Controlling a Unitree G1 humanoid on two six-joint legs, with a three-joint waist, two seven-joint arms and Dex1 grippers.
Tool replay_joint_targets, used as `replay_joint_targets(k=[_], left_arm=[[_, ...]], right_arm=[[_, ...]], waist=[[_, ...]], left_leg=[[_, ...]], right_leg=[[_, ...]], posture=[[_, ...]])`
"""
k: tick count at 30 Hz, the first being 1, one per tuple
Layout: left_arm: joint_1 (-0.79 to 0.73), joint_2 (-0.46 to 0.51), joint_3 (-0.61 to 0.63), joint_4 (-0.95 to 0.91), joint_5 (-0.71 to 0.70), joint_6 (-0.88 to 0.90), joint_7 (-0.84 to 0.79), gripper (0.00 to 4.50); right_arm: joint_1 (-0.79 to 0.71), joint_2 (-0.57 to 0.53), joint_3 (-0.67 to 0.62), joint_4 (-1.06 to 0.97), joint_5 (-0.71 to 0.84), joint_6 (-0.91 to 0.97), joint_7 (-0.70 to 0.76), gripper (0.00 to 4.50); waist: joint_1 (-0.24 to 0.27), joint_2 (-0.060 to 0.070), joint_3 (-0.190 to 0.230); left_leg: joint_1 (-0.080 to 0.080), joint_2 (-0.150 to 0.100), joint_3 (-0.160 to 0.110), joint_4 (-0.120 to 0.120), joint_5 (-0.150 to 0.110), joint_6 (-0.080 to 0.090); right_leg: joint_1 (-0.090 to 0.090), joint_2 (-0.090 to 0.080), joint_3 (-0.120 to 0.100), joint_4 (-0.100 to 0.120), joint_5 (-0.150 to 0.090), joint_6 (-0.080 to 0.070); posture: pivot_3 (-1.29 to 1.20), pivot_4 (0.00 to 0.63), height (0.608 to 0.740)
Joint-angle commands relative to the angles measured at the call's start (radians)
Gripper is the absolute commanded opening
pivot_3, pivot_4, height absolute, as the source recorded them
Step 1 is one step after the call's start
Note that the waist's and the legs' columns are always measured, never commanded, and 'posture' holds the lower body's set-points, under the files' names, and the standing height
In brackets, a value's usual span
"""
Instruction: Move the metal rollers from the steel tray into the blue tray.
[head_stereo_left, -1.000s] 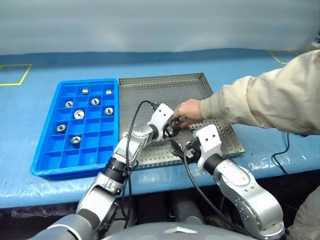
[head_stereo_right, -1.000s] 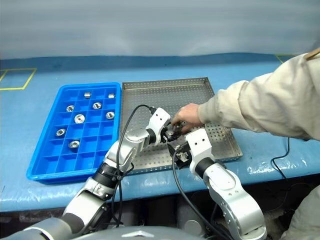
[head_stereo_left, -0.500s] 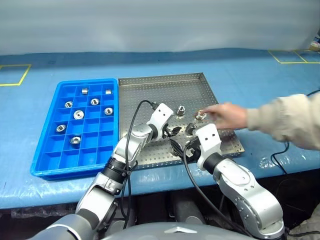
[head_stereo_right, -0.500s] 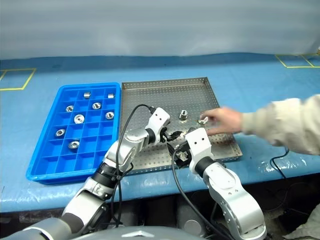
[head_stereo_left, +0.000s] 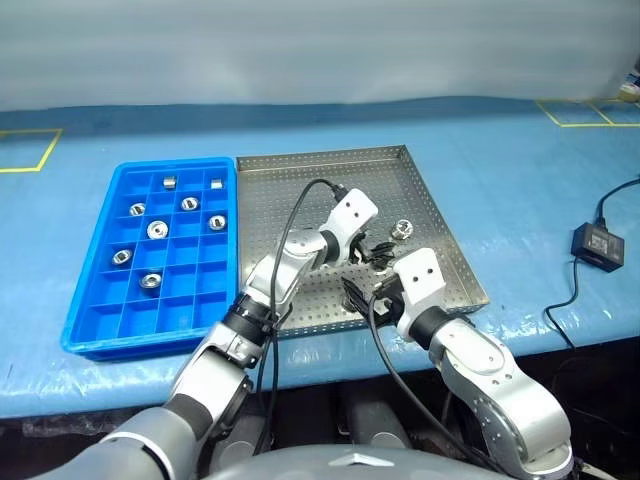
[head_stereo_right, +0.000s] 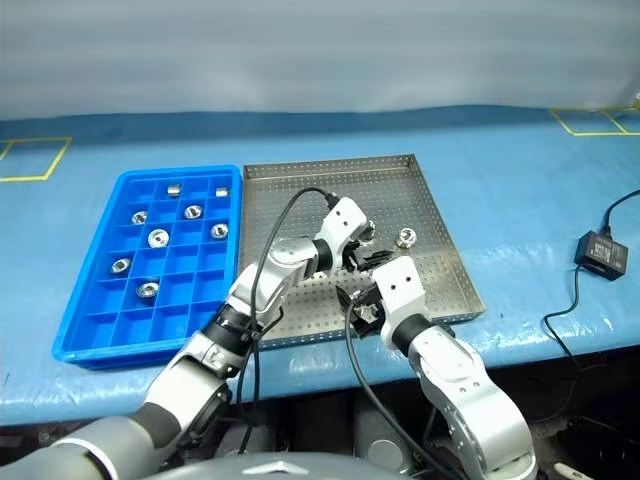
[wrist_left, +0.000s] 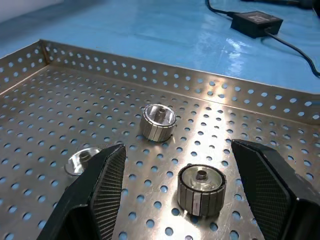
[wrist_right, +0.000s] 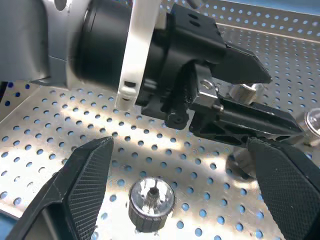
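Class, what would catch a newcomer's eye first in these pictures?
The bright blue tray on the left, with rollers already in its compartments. Beside it, over the steel tray, the left gripper hangs with jaws open above the metal rollers; the right gripper waits open nearby.

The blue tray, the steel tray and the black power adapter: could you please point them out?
blue tray (head_stereo_left: 92, 330): left eye view, near rim.
steel tray (head_stereo_left: 320, 157): left eye view, far rim.
power adapter (head_stereo_left: 599, 246): left eye view, top face.
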Motion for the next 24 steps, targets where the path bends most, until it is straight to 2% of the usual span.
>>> replay_joint_targets(k=[1,9,12,18,19,24], left_arm=[[-0.053,-0.038,-0.035,0.085,0.027,-0.057,-0.032,3.65],[-0.116,-0.066,-0.064,0.274,0.113,-0.109,-0.018,3.65],[-0.122,-0.065,-0.062,0.305,0.139,-0.103,-0.002,3.13],[-0.126,-0.051,-0.026,0.29,0.146,-0.085,0.016,1.26],[-0.123,-0.046,-0.018,0.273,0.143,-0.078,0.015,1.05],[-0.104,-0.022,0.045,0.151,0.106,-0.021,0.027,1.06]], right_arm=[[0.025,0.004,-0.011,-0.082,-0.001,-0.001,-0.014,4.5],[0.122,0.015,-0.042,-0.144,-0.012,0.008,-0.057,4.5],[0.134,0.024,-0.045,-0.148,-0.014,0.006,-0.067,4.5],[0.118,0.028,-0.038,-0.13,-0.014,0.002,-0.066,4.5],[0.11,0.028,-0.037,-0.125,-0.012,0.002,-0.063,4.5],[0.07,0.023,-0.033,-0.099,-0.003,0.006,-0.044,4.5]], waist=[[-0.006,0.0,0.0],[-0.046,0.0,0.0],[-0.062,0.0,0.0],[-0.076,0.001,0.0],[-0.076,0.001,0.0],[-0.075,0.001,0.0]], left_leg=[[0.0,0.0,0.0,0.0,0.0,0.0],[0.0,0.0,0.002,0.0,0.0,0.001],[0.001,0.0,0.003,0.0,-0.001,0.001],[0.001,0.0,0.004,0.0,-0.001,0.001],[0.001,0.0,0.004,0.0,-0.001,0.001],[0.001,0.001,0.004,0.0,-0.001,0.001]], right_leg=[[0.0,0.0,0.0,0.0,0.0,0.0],[0.0,0.0,0.003,0.0,0.0,0.001],[0.0,0.0,0.004,0.0,0.0,0.001],[0.0,0.0,0.004,0.0,0.0,0.001],[0.0,0.0,0.004,0.0,0.0,0.001],[-0.001,0.0,0.005,0.001,0.001,0.002]], posture=[[-0.25,0.15,0.74],[-0.3,0.15,0.74],[-0.3,0.15,0.74],[-0.27,0.15,0.74],[-0.27,0.15,0.74],[-0.22,0.15,0.74]])
